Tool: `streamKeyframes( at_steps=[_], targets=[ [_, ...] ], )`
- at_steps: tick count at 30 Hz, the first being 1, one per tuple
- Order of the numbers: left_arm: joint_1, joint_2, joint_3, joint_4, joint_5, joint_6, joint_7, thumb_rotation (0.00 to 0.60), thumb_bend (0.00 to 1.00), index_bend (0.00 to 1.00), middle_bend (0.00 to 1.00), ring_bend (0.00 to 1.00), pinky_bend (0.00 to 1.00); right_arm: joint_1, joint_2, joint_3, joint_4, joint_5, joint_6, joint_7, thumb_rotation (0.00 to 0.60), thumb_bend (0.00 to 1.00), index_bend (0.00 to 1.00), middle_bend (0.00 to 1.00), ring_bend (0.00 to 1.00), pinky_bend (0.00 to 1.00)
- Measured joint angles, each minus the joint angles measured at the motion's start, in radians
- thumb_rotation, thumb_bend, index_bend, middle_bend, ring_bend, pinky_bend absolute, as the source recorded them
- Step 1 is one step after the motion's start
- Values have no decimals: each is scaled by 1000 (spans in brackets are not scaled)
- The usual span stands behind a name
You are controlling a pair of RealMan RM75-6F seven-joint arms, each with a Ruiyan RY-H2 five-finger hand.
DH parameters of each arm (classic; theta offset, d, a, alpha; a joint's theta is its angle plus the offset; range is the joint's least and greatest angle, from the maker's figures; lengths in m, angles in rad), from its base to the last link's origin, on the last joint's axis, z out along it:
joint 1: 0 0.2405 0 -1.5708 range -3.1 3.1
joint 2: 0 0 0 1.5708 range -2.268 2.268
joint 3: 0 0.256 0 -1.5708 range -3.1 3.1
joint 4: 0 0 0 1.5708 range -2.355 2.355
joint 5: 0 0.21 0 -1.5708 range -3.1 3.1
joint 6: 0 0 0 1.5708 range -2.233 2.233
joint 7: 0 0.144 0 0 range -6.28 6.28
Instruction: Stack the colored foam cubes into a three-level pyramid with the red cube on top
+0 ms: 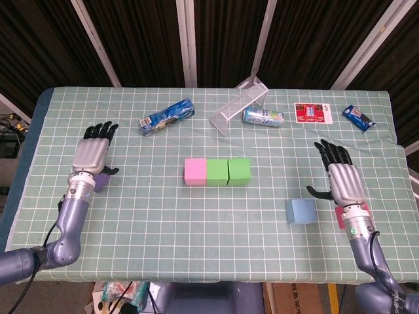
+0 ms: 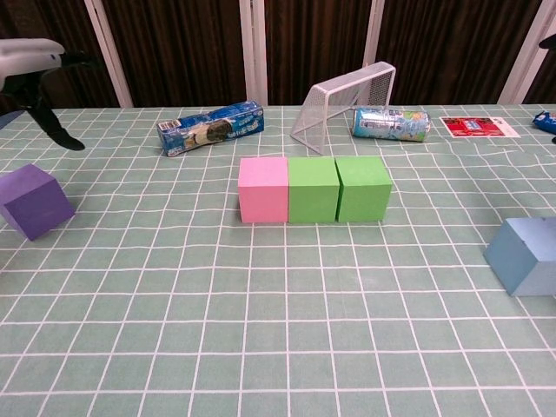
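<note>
My left hand (image 1: 93, 152) hovers spread, empty, above the purple cube (image 2: 35, 201); my right hand (image 1: 343, 178) is spread too, over the red cube (image 1: 340, 217), beside the blue cube (image 1: 300, 212); pink cube (image 1: 195, 171) and two green cubes (image 1: 228, 171) touch in a row mid-table.

Your three-cube row (image 1: 217, 171) sits mid-table; one lone cube (image 2: 35, 201) lies far left, another cube (image 1: 300, 212) right, wire goal (image 1: 238, 104) behind.
</note>
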Motion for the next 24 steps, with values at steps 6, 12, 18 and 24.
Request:
streamKeyframes(
  at_steps=[6,12,18,24],
  targets=[
    [-87,-89,-2,107,-36,-70,50,600,200,0,9,7,39,-10,10,23,-2,-1,-18,38,600,238,0,0,0,0],
    [-160,-190,6,207,-47,-115,83,600,225,0,8,7,39,-20,21,45,-7,-7,-27,77,600,238,0,0,0,0],
    [-220,-281,8,291,-55,-139,101,600,294,0,8,7,39,-31,29,66,-6,-11,-33,108,600,238,0,0,0,0],
    [-253,-347,11,348,-49,-150,99,600,344,0,8,7,39,-39,36,81,-1,-10,-44,131,600,238,0,0,0,0]
  ],
)
